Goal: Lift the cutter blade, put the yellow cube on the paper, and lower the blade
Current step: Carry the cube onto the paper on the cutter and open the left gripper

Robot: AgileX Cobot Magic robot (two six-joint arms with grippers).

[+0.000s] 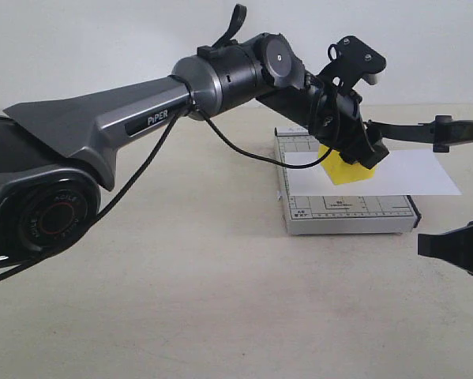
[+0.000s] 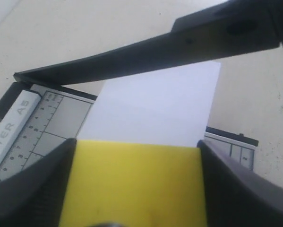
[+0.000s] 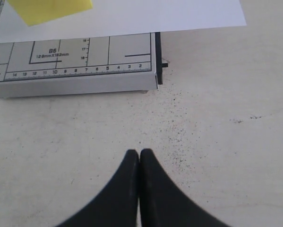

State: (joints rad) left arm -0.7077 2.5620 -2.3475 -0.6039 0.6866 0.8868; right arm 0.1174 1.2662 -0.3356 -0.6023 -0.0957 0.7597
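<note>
My left gripper (image 1: 353, 158) reaches across and is shut on the yellow cube (image 1: 348, 170), one finger on each side. In the left wrist view the yellow cube (image 2: 132, 184) fills the space between the fingers (image 2: 42, 184), low over the paper (image 2: 155, 104). I cannot tell whether it touches the sheet. The cutter blade (image 1: 414, 130) stands raised, its black arm (image 2: 146, 56) slanting above the white paper (image 1: 414, 170). The sheet lies across the grey cutter base (image 1: 347, 213). My right gripper (image 3: 140, 153) is shut and empty, above the bare table in front of the base (image 3: 75, 61).
The left arm's thick grey body (image 1: 102, 118) spans the left half of the exterior view, with a black cable (image 1: 236, 150) hanging under it. The right gripper (image 1: 453, 246) sits at the lower right edge. Beige tabletop (image 1: 220, 316) surrounds the cutter.
</note>
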